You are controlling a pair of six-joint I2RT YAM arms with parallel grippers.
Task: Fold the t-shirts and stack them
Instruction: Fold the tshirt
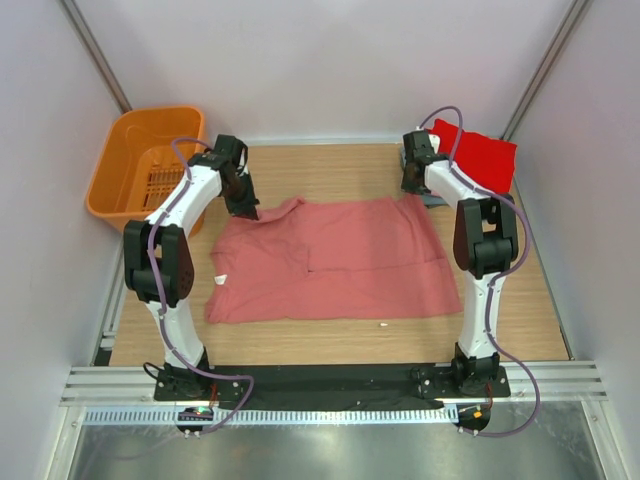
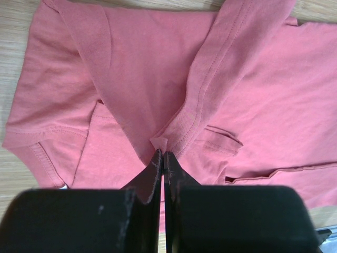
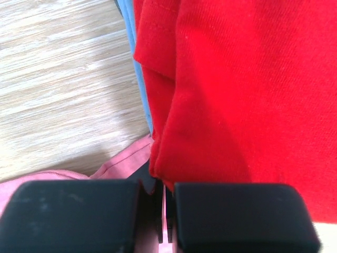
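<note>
Here, the salmon-pink t-shirt (image 1: 330,265) lies spread flat, slightly rumpled.

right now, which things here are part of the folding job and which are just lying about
job: salmon-pink t-shirt, folded red t-shirt, blue shirt under the red one
lying about: orange basket, small white scrap by the pink hem

Looked steeply down from above and behind onto the whole table (image 1: 340,165). Sat close at each wrist, facing downward; shared the pink shirt (image 1: 340,265) across all three.
</note>
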